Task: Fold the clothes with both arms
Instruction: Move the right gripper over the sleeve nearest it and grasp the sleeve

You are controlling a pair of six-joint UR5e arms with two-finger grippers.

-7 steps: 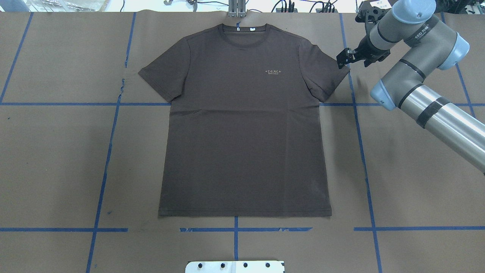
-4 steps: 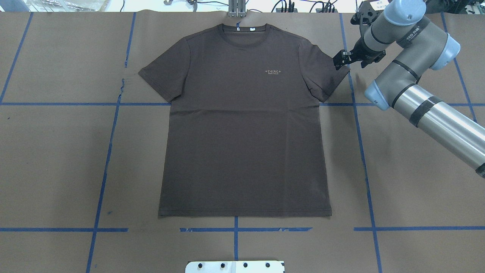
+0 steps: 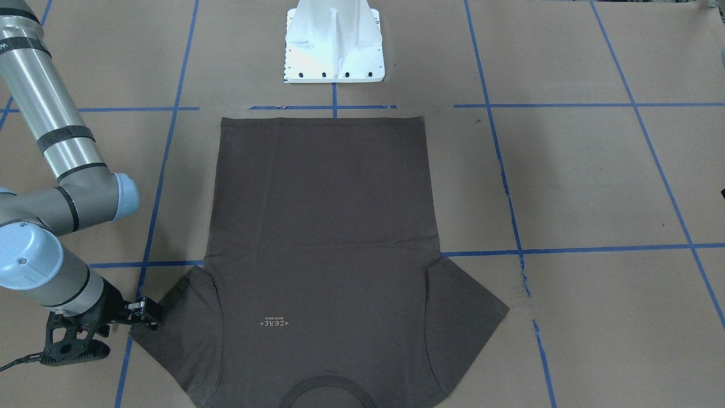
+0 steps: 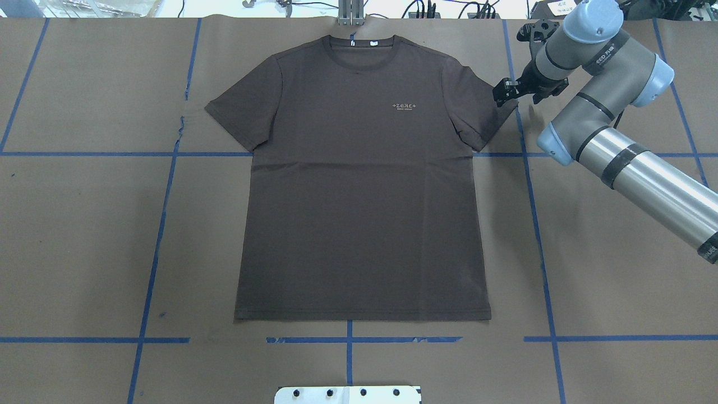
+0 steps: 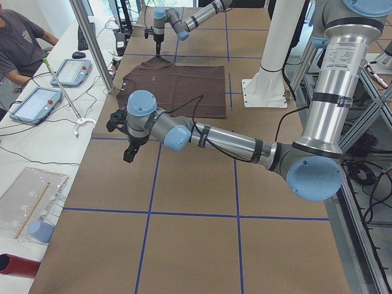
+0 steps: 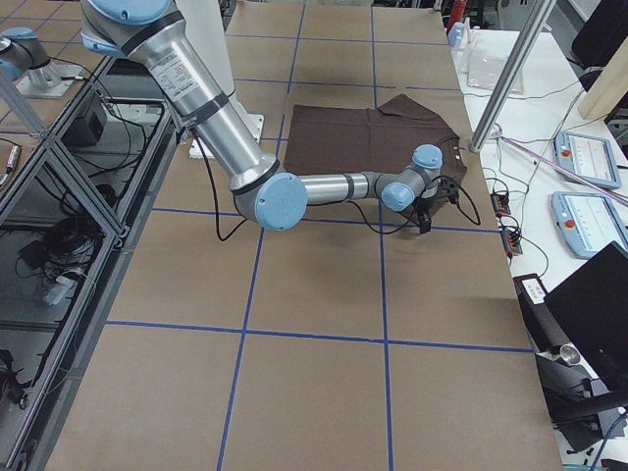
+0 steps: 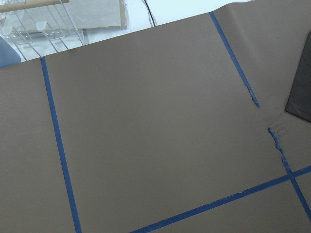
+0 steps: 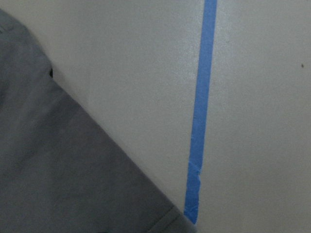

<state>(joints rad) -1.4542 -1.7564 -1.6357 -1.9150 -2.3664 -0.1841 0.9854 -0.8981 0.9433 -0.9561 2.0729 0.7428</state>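
The dark brown-grey T-shirt (image 4: 359, 185) lies flat and spread out, collar at the far edge, pale logo up; it also shows in the front-facing view (image 3: 323, 226). My right gripper (image 4: 501, 92) is low at the outer edge of the shirt's right-hand sleeve, jaws open and empty; it also shows in the front-facing view (image 3: 149, 313). The right wrist view shows the sleeve hem (image 8: 63, 179) close below. My left gripper (image 5: 130, 153) shows only in the exterior left view, over bare table beyond the other sleeve; it is open.
Brown paper with blue tape lines (image 4: 530, 185) covers the table. The white pedestal base (image 3: 334, 42) stands at the near edge behind the shirt's hem. A metal post (image 4: 350, 14) and cables sit past the collar. A person and tablets are at a side bench (image 5: 24, 43).
My right gripper has moved slightly down at the sleeve's outer edge. The shirt has not moved.
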